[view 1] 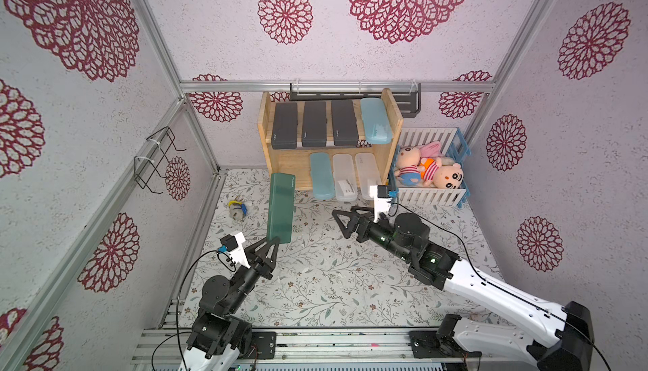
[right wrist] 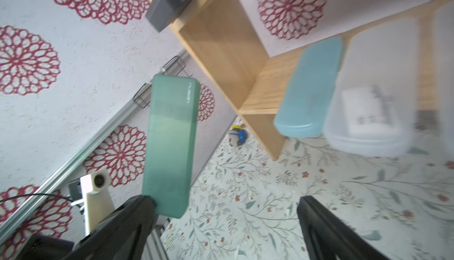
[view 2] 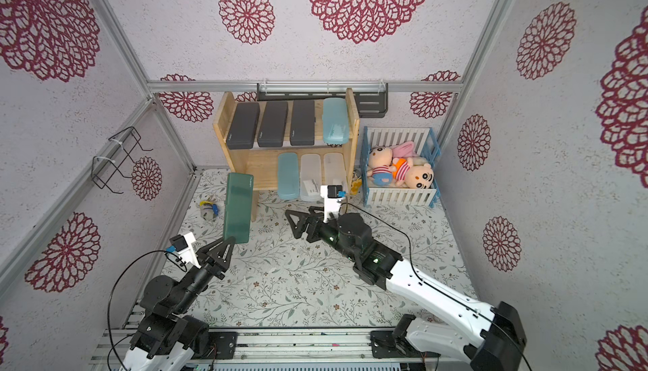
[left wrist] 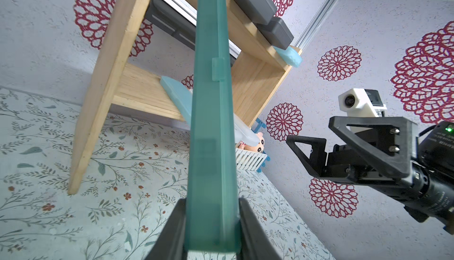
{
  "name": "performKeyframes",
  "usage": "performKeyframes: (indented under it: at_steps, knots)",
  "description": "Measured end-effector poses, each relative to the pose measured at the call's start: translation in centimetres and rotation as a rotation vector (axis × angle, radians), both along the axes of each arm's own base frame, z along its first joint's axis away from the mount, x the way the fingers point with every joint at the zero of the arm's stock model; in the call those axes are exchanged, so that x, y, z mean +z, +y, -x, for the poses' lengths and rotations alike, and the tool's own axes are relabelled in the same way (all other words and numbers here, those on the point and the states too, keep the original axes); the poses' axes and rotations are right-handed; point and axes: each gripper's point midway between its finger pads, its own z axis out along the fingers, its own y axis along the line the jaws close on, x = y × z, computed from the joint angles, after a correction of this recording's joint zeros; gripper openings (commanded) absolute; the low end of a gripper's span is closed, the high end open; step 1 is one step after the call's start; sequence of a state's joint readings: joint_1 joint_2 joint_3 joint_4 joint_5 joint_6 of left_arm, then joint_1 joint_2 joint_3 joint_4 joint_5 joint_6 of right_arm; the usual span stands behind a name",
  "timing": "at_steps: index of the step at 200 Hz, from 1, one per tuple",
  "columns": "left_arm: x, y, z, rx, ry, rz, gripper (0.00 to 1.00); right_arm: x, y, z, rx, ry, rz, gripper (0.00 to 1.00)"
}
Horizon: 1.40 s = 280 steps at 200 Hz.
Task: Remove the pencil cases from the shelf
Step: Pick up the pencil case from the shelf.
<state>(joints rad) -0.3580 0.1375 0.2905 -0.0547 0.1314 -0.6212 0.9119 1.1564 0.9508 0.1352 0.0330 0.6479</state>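
Observation:
A dark green pencil case (view 1: 280,208) stands upright above the table, in front of the shelf's left end, with my left gripper (view 1: 275,241) shut on its lower end (left wrist: 211,123). Three dark grey pencil cases (view 1: 314,124) and a light blue one (view 1: 376,120) lie on the shelf's top tier. The lower tier holds a light blue case (view 1: 322,175) and two frosted clear ones (view 1: 344,176). My right gripper (view 1: 339,224) hangs open and empty in front of the lower tier, pointing left toward the green case (right wrist: 169,143). Patterned table shows between its fingers (right wrist: 319,222).
A white-and-blue slatted crate (view 1: 431,197) with plush dolls stands right of the shelf. A small toy (view 1: 237,208) lies on the table left of the green case. A black wire rack (view 1: 157,159) hangs on the left wall, and a dark metal rack (view 1: 410,103) behind the shelf.

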Motion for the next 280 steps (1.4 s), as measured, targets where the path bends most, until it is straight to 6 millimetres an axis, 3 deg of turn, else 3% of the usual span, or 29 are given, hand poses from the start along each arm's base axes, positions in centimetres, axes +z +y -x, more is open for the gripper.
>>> performKeyframes:
  at_steps: [41, 92, 144, 192, 221, 249, 256, 265, 280]
  knots:
    - [-1.3, 0.3, 0.2, 0.013, 0.037, -0.033, 0.00, 1.1, 6.9, 1.3, 0.091, 0.000, -0.033, 0.99]
    - [-1.7, 0.5, 0.3, 0.027, 0.046, -0.047, 0.00, -0.3, 11.9, -0.7, 0.067, 0.044, 0.015, 0.99]
    - [-1.3, 0.9, 0.8, 0.039, 0.024, -0.038, 0.00, -1.3, 14.4, -2.5, 0.037, 0.077, 0.046, 0.99]
    - [-1.6, 1.0, 0.8, 0.045, 0.036, -0.046, 0.00, -2.4, 16.0, -2.8, 0.048, 0.096, 0.076, 0.96]
    - [-1.6, 1.0, 0.8, 0.045, 0.036, -0.047, 0.00, -2.5, 16.7, -2.9, 0.056, 0.111, 0.085, 0.85]
    - [-1.8, 1.0, 0.7, 0.048, 0.042, -0.053, 0.00, -2.9, 17.0, -2.9, 0.062, 0.129, 0.085, 0.61]
    - [-1.9, 1.0, 0.7, 0.048, 0.043, -0.053, 0.13, -2.9, 17.0, -2.9, 0.062, 0.131, 0.086, 0.57]
    - [-1.9, 1.1, 0.7, 0.049, 0.042, -0.057, 0.42, -3.0, 16.9, -2.9, 0.062, 0.132, 0.089, 0.56]
    - [-1.7, 1.1, 0.7, 0.055, 0.035, -0.057, 0.77, -3.7, 16.8, -2.9, 0.061, 0.138, 0.121, 0.55]
